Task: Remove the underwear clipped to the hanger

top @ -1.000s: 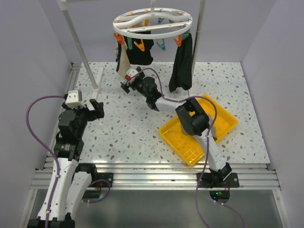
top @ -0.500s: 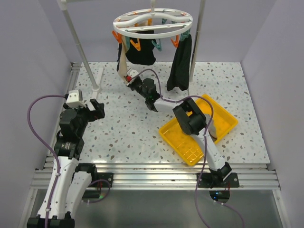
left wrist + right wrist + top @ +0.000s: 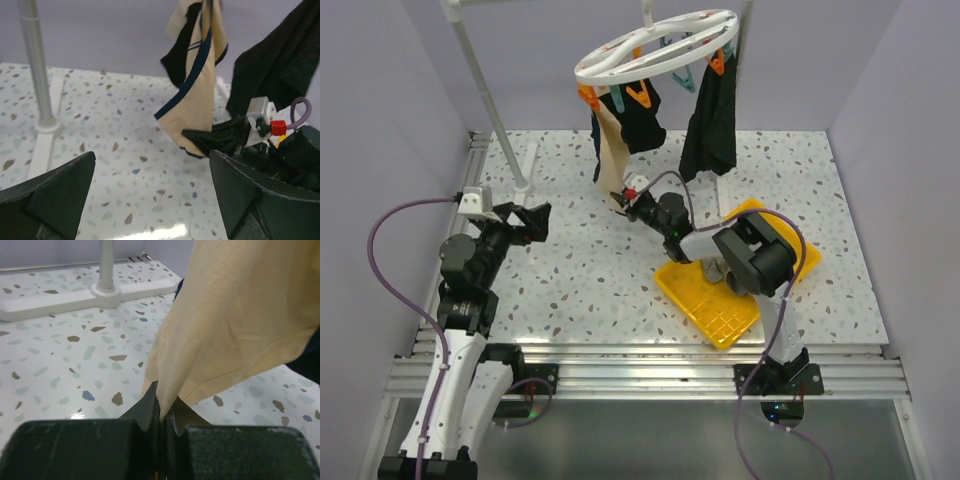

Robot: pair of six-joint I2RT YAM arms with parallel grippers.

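Observation:
The white ring hanger hangs tilted, its left side lower. Clipped to it are a beige underwear and two black ones. My right gripper is shut on the beige underwear's lower hem, and the cloth is pulled taut. In the right wrist view the beige fabric runs down into the closed gripper. My left gripper stands open to the left, apart from the clothes. In the left wrist view it holds nothing, and the beige underwear is ahead of it.
A yellow tray lies on the table at the near right, under the right arm. A white upright pole with its foot stands at the back left, and another pole rises behind the hanger.
The right gripper has shut on the beige underwear's hem and drawn it toward the near right. The hanger has tipped and swung right with the clothes. The left gripper has shifted slightly.

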